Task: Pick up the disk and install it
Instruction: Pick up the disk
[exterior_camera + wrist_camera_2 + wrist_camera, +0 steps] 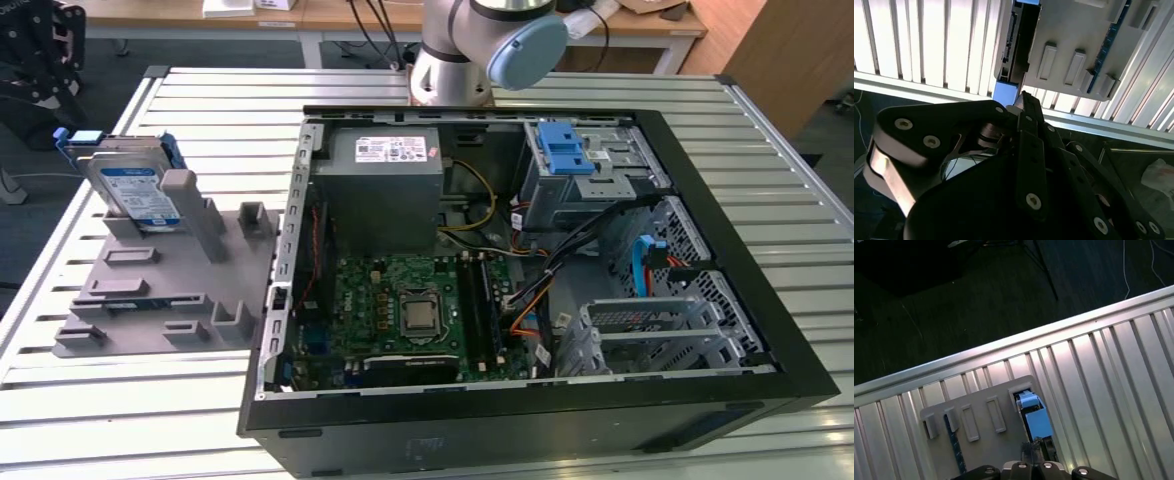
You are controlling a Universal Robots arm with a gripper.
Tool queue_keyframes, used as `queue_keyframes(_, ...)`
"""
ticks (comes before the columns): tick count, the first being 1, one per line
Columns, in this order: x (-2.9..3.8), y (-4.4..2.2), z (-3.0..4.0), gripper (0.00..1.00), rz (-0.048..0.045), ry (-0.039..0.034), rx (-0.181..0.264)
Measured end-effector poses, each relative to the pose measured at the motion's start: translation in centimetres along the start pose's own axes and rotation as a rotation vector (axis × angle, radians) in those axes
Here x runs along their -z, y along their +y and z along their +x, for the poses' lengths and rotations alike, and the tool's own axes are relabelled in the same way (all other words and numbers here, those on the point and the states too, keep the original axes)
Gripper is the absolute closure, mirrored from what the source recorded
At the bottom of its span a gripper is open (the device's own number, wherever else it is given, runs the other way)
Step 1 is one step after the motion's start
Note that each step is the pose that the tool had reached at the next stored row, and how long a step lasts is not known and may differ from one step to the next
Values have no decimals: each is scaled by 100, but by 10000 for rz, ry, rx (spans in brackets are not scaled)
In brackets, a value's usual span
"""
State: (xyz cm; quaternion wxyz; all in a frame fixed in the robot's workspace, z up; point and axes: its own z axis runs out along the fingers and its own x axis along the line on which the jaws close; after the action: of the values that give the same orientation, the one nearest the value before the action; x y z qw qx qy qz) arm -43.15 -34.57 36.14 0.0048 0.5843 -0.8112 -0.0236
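- My gripper [1025, 97] hangs clenched on nothing in the second wrist view, fingers pressed together and pointing down.
- Below its tips, the disk [1016, 50] stands on edge in the grey holder [1069, 40], untouched.
- In the exterior view, that holder sits on the slatted table [80, 400], to the exterior view's left of the open computer case [534, 425].
- Farthest back, the arm [461, 60] rises from the table's far edge.
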Motion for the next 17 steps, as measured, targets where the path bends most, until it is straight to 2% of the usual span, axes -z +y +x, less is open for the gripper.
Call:
queue_keyframes(7,-5,1,0,89,-26,48,1195)
queue_keyframes(17,-6,8,3,89,-26,50,1227)
